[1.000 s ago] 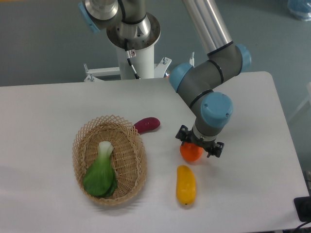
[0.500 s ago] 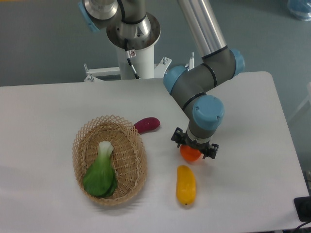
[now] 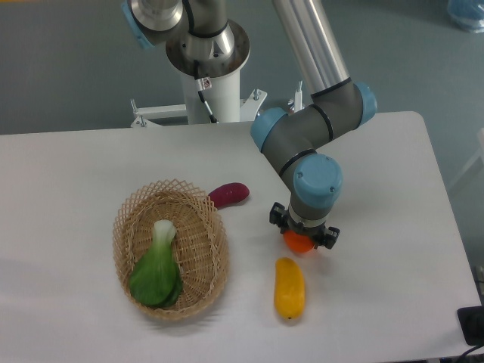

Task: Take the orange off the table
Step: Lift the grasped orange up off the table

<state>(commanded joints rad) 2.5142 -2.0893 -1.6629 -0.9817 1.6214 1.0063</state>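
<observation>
Nearest, a yellow mango-like fruit [image 3: 290, 287] lying on the table [image 3: 393, 197]. Just behind it, the gripper [image 3: 305, 236] clamped around the orange [image 3: 300, 242], only its lower part showing. Left, a wicker basket [image 3: 171, 249] holding bok choy [image 3: 157, 268]. Beyond, a purple sweet potato [image 3: 228, 194].

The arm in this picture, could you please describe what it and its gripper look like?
The arm has a shiny silver tube for its upper link, dark grey joint housings and round light-blue end caps. It stands on a white post with a metal flange, where a thin black cable runs down. The gripper is small, black and blocky, mostly hidden under the wrist.
</observation>
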